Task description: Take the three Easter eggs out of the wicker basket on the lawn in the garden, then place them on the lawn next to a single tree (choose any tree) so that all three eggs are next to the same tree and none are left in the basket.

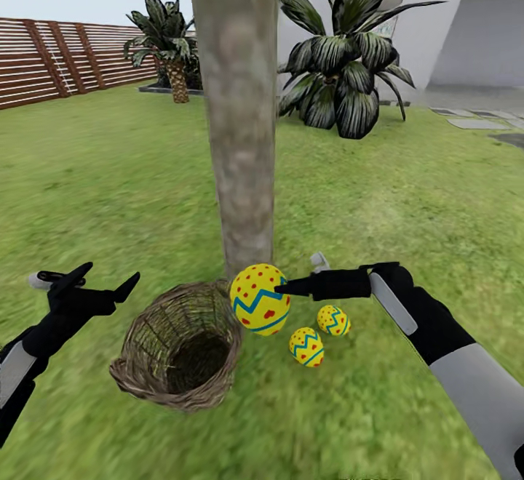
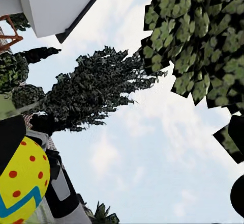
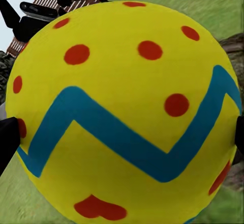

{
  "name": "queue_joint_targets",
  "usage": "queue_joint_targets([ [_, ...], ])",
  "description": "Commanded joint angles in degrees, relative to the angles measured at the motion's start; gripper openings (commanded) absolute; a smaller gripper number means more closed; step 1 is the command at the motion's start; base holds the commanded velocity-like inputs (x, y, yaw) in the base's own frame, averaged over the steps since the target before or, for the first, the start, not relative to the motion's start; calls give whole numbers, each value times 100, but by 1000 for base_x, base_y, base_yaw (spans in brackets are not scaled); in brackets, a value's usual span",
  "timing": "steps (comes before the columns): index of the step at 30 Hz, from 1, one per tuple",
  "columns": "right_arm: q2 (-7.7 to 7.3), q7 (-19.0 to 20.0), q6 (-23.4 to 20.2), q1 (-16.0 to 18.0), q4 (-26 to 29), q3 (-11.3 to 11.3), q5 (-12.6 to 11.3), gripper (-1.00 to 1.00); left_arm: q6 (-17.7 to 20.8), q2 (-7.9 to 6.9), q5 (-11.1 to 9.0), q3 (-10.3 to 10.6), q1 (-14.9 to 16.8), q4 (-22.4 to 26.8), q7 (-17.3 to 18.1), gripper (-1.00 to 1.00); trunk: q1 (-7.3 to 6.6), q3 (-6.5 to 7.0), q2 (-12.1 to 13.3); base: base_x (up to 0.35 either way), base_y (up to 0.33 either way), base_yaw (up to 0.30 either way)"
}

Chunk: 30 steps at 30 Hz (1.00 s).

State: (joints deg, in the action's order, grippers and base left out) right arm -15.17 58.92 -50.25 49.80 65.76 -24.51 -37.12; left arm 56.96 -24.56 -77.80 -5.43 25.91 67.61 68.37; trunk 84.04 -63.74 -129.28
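— Across the lawn (image 1: 109, 174), what stands largest?
— At the far edge, a white house (image 1: 466, 22) on the right and a slatted wooden fence (image 1: 58, 58) on the left. Between them and the robot, the tree (image 1: 236, 109): straight, pale mottled trunk rising out of the head view's top. Behind it, a broad-leaved striped plant (image 1: 349, 65), and a small palm-like shrub (image 1: 169, 40) near the fence.

— And close to the trunk?
— At its foot, leaning left of the base, the wicker basket (image 1: 178, 349), tipped so the dark mouth faces up and toward the camera. Nothing visible inside.

— Eggs?
— Three. One held egg (image 1: 260, 298), off the grass, just beside the basket rim and in front of the trunk's base. Two resting eggs on the grass to its right: one (image 1: 333, 320) nearer the trunk, the other (image 1: 306, 347) nearer the robot, close together, barely apart.

— Grippers?
— Right gripper (image 1: 284, 289) clamped on the held egg; in its wrist view, dark fingertips (image 3: 7, 137) pressed to both sides of the shell. Left gripper (image 1: 109, 280) spread apart with nothing between the fingers, hovering left of the basket, well clear of it.
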Motion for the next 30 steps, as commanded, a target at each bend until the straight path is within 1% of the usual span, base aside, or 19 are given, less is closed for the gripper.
queue_joint_targets([
  [1,-3,-4,-29,4,-2,-10,-32,-100,34,5,-16,8,2,22,1,100,-1,3,-2,0,-328,-204],
  [6,-4,-4,-29,3,-5,-10,-37,-100,34,26,-14,29,2,70,0,100,-1,40,-2,0,-328,-204],
  [9,-4,-4,-29,3,-13,-10,-41,-100,32,133,-8,109,13,77,-5,100,-1,62,-2,0,-328,-204],
  [11,-4,-4,-29,3,-19,-10,-41,-100,33,167,-7,120,18,77,-7,100,-1,77,-2,0,-328,-204],
  [18,-4,-4,-29,3,-50,7,-50,-100,28,181,-7,130,19,158,-19,100,-1,128,-2,0,-328,-204],
  [20,-6,-5,-29,4,-53,8,-50,-100,31,208,-7,130,19,171,-148,100,-1,143,-2,0,-328,-204],
  [21,-5,-4,-29,3,-54,8,-50,-100,33,248,-12,130,19,205,-275,100,-1,150,-2,0,-328,-204],
  [25,-4,-9,-29,3,-58,8,-53,-100,34,409,-14,130,19,318,-581,100,-1,180,-2,0,-328,-204],
  [29,-8,-43,-29,5,-69,11,-50,-100,34,435,-10,130,19,324,-685,100,-1,208,-2,0,-328,-203],
  [30,-10,-59,-29,7,-71,42,-45,-100,34,434,-9,129,19,324,-691,100,-1,215,-2,0,-329,-191],
])
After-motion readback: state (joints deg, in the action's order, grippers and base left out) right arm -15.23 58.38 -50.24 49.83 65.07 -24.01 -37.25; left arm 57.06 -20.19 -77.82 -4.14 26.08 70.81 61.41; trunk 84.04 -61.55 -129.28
